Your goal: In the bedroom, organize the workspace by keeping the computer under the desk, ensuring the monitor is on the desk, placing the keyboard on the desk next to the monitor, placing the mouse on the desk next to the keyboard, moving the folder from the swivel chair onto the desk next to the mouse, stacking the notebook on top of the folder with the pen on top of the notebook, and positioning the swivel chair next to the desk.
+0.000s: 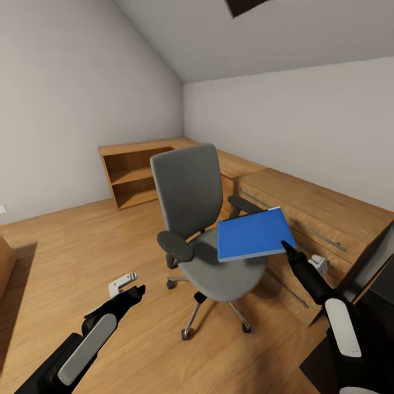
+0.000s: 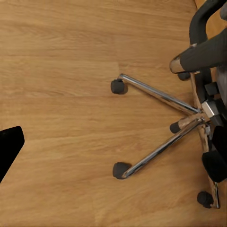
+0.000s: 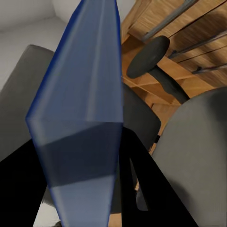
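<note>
The right tool [image 1: 287, 247] is gripping the folder [image 1: 253, 235] above the chair [image 1: 208, 241] seat; the left tool [image 1: 131, 293] is hovering over the floor [image 1: 82, 246], its state unclear.

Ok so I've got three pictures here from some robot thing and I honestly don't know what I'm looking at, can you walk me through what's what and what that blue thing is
These are simulator renders from a wheeled robot with two arms. The big picture comes from a camera on its head, looking down over both arms. The other two come from cameras near each gripper, looking along its fingers.

In the head view, the right gripper is shut on the corner of a flat blue folder, holding it lifted just above the seat of a grey swivel chair. The right wrist view shows that folder very close up, edge-on between the dark fingers.

The left gripper hangs over the wood floor, holding nothing. Its camera looks down at the chair's chrome base and castors.

Behind the chair are oak shelves and low oak drawers along the wall.
</note>
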`<state>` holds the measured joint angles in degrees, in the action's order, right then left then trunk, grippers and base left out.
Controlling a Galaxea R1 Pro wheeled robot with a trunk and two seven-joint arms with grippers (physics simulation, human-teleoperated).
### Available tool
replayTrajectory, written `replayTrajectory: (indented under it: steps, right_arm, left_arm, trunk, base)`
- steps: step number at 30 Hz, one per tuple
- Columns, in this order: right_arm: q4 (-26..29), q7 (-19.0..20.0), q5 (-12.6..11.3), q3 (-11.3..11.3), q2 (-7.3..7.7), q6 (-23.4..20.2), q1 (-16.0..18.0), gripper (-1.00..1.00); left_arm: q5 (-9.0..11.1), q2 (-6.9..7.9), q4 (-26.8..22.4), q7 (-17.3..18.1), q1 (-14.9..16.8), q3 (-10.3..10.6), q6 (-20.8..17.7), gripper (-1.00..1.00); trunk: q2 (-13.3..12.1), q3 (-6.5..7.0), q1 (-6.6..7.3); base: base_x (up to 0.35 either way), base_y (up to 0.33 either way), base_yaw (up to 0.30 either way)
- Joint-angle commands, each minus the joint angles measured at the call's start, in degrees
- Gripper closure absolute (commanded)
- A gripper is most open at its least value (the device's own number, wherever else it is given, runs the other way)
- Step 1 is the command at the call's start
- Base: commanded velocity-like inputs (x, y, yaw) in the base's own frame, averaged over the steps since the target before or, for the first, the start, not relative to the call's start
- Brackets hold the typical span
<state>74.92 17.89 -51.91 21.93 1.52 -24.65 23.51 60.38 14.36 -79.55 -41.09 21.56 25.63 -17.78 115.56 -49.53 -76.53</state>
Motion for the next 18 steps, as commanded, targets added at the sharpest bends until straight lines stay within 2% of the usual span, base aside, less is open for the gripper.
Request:
replayTrajectory:
  steps: [1, 6, 9, 18]
  right_arm:
    - [0.1, 0.3, -0.4, 0.1, 0.02, -0.5, -0.1, 1.0]
    - [0.5, 5.9, -0.7, 1.5, 0.15, -0.7, -1.6, 1.0]
    - [0.5, 7.9, -0.7, 2.3, 0.15, -0.7, -1.9, 1.0]
    - [0.3, 8.9, -1.0, 2.7, -0.06, -0.8, -2.2, 1.0]
  left_arm:
    - [0.3, 0.05, -0.1, -0.4, 0.1, 0.1, -0.1, -1.0]
    - [0.3, -0.02, -0.1, -0.4, 0.1, 0.2, -0.1, -1.0]
    - [0.3, -0.03, -0.1, -0.4, 0.0, 0.2, -0.1, -1.0]
    - [0.2, -0.04, -0.1, -0.4, 0.1, 0.3, -0.2, -1.0]
  trunk:
    - [-0.4, 0.12, 0.23]
    - [-2.4, 1.0, 1.33]
    - [-3.6, 1.54, 1.99]
    - [-7.2, 3.16, 3.97]
  base:
    - [0.0, 0.0, 0.0]
    - [0.0, 0.0, 0.0]
    - [0.0, 0.0, 0.0]
    - [0.0, 0.0, 0.0]
